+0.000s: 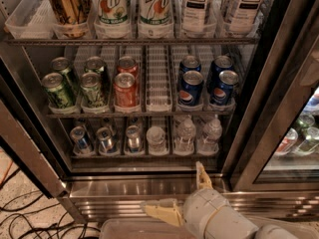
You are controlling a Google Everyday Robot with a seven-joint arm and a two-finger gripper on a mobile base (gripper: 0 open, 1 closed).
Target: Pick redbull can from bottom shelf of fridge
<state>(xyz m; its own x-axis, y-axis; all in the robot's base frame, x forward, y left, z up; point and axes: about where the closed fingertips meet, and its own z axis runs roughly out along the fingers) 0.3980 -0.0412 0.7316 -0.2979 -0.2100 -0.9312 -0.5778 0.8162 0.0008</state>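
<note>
The fridge stands open in front of me. Its bottom shelf holds slim blue-and-silver redbull cans in the left lanes and three small clear bottles to their right. My gripper is low in the camera view, in front of the fridge's ribbed metal base and below the shelf, right of the cans. It is open and empty. One cream finger points up and the other points left. It touches nothing.
The rack above holds green cans, red cans and blue Pepsi cans. Tall bottles stand on the top rack. The dark door frame stands to the right, with another cooler beyond. Cables lie on the floor at left.
</note>
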